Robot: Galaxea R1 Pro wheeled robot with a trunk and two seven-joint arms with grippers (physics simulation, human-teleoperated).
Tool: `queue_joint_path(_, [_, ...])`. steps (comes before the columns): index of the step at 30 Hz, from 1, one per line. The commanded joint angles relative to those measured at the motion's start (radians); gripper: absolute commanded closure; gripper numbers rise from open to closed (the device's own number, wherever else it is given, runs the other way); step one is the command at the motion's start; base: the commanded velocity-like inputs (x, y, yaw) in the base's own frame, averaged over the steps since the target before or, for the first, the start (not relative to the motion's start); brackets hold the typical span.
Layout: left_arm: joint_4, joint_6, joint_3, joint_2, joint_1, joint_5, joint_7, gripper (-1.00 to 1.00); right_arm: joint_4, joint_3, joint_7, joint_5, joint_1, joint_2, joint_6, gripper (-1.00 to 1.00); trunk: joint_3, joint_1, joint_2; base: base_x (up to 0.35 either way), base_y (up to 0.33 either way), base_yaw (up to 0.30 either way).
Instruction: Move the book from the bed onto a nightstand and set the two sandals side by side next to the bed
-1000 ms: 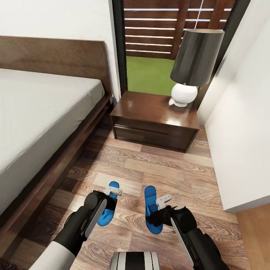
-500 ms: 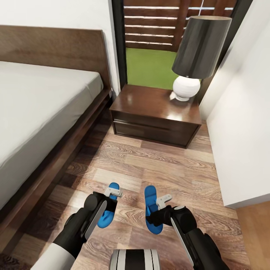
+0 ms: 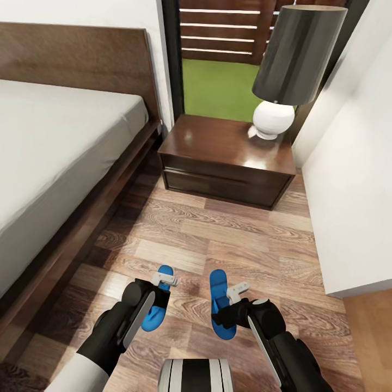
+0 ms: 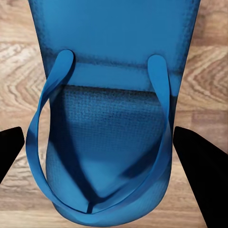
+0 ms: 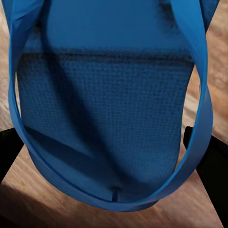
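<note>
Two bright blue sandals hang just over the wood floor, side by side to the right of the bed. My left gripper is shut on the left sandal. In the left wrist view its black fingers press that sandal's straps from both sides. Shut in the same way, my right gripper holds the right sandal, which the right wrist view shows as a blue sandal with shadow beneath it. The dark nightstand stands ahead, beside the headboard. The book is out of view.
A lamp with a dark shade and white base stands on the nightstand's right side. A white wall closes in on the right, and a glass door onto green lawn lies behind the nightstand. Wood floor runs between the bed frame and the wall.
The whole view has shifted: the floor and nightstand slid up the picture and the nightstand looks slightly larger. Both sandals kept their place in my grippers.
</note>
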State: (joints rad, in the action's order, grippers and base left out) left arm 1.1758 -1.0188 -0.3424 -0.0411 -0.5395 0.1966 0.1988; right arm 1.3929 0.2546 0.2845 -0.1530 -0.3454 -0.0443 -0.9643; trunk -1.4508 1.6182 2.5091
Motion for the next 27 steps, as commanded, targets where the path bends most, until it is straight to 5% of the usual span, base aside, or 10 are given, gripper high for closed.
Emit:
queue_joint_path(1, [0.001, -0.003, -0.001, 0.000, 0.000, 0.011, 0.010, 1.00, 0.001, 0.000, 0.008, -0.010, -0.001, 0.000, -0.004, 1.00, -0.001, 0.000, 0.000, 0.000, 0.000, 0.000])
queue_joint_path(27, [-0.002, -0.001, -0.001, 0.001, 0.000, 0.009, 0.008, 1.00, 0.002, 0.002, 0.007, -0.009, -0.001, 0.000, -0.007, 1.00, -0.028, 0.000, 0.000, 0.000, 0.000, 0.000])
